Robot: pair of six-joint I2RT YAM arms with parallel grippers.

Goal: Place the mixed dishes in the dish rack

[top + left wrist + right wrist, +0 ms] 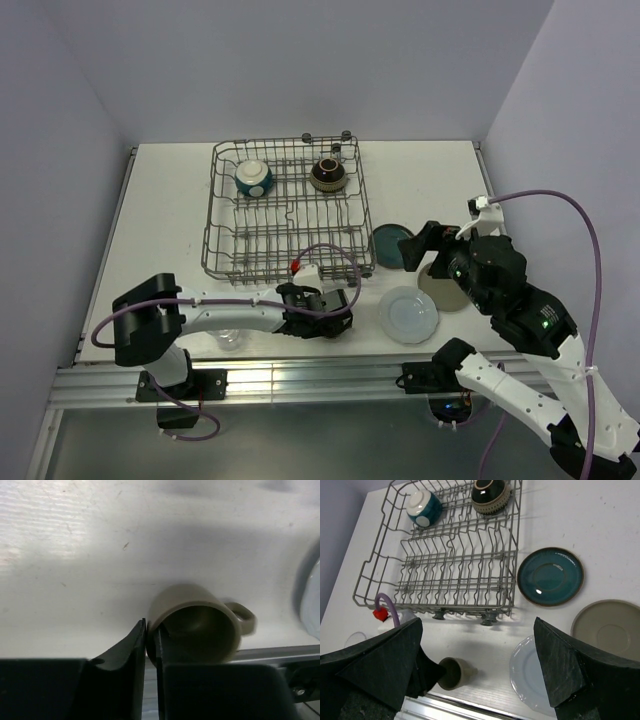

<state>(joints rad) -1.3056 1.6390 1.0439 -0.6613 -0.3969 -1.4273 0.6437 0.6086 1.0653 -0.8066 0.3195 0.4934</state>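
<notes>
The olive-grey mug point(200, 625) stands upright on the table, handle to the right. My left gripper point(151, 630) is shut on the mug's rim wall, one finger inside and one outside; in the top view it point(335, 312) sits just in front of the dish rack point(290, 215). The mug also shows in the right wrist view point(456, 672). The teal bowl point(253, 178) and dark brown bowl point(328, 174) rest in the rack's far row. My right gripper point(479, 630) is open and empty, held high above the plates.
The teal plate point(550, 576), pale-blue plate point(530, 672) and beige plate point(607, 625) lie flat right of the rack. The clear glass point(230, 340) stands by the left arm near the table's front edge. A purple cable point(335, 255) loops over the rack's front.
</notes>
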